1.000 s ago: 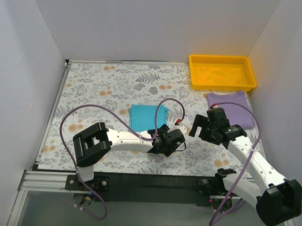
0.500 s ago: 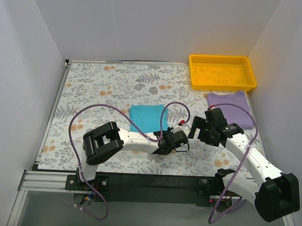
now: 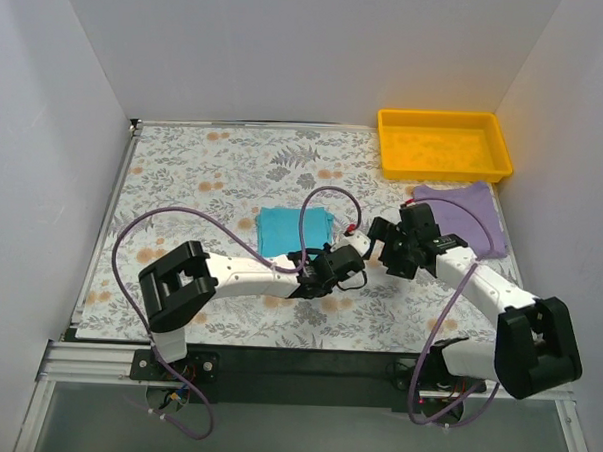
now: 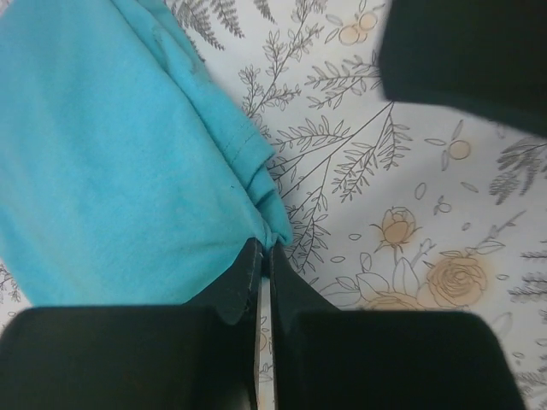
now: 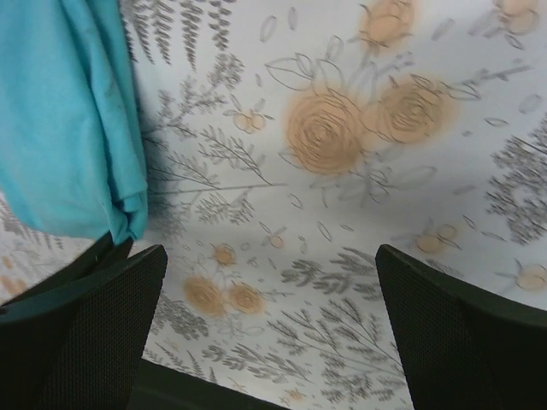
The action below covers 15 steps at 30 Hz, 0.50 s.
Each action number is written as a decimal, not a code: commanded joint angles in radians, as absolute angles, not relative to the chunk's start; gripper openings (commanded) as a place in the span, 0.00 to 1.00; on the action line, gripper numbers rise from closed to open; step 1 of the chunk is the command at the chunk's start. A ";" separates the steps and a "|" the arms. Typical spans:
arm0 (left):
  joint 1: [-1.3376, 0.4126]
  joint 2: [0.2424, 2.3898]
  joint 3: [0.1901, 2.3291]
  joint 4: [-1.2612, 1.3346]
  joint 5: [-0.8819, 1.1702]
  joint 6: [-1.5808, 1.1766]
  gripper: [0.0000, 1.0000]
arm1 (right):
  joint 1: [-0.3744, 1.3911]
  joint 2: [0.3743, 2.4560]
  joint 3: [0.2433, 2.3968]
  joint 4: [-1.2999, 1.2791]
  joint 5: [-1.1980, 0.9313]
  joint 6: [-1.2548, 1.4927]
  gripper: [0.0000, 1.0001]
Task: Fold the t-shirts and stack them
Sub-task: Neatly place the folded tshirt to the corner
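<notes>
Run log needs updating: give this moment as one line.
left gripper: shut on teal t-shirt corner | right gripper: open, empty | lavender t-shirt: beside yellow tray

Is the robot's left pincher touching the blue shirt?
Touching. The left wrist view shows the left gripper closed, with a corner of the blue shirt pinched at its fingertips.
</notes>
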State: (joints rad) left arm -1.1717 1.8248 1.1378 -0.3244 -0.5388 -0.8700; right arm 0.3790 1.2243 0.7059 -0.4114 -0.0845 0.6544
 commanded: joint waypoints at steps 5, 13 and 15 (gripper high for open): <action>-1.154 1.678 1.135 -0.313 -0.485 -0.908 0.00 | 0.377 1.455 0.727 -0.011 -0.336 0.845 0.98; -1.149 1.680 1.163 -0.350 -0.477 -0.930 0.00 | 0.429 1.690 0.785 0.199 -0.449 0.943 0.96; -1.149 1.680 1.169 -0.351 -0.479 -0.940 0.00 | 0.459 1.724 0.798 0.221 -0.462 0.954 0.92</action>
